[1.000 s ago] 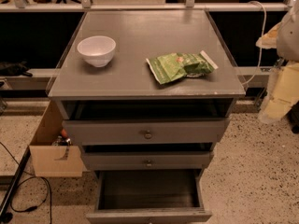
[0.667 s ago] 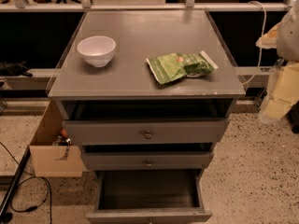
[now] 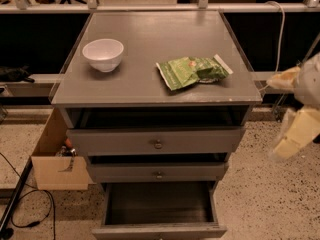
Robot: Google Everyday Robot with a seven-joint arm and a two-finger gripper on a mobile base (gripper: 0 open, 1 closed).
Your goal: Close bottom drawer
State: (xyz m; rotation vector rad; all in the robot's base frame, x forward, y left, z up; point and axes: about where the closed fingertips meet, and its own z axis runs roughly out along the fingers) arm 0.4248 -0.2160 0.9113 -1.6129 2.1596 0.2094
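The bottom drawer (image 3: 159, 231) of the grey cabinet is pulled out far, showing its dark empty box interior (image 3: 159, 203); its flat front panel lies at the lower frame edge. Above it, the middle drawer (image 3: 158, 173) and the top drawer (image 3: 157, 142), each with a small round knob, stand pulled out a little. The gripper (image 3: 295, 134), cream and white, hangs blurred at the right edge, beside the cabinet's right side and well above the bottom drawer, touching nothing.
On the cabinet top (image 3: 140, 84) sit a white bowl (image 3: 103, 54) at the left and a green snack bag (image 3: 192, 71) at the right. An open cardboard box (image 3: 56, 159) stands on the floor to the left, with cables (image 3: 20, 204) nearby. A railing (image 3: 160, 6) runs behind.
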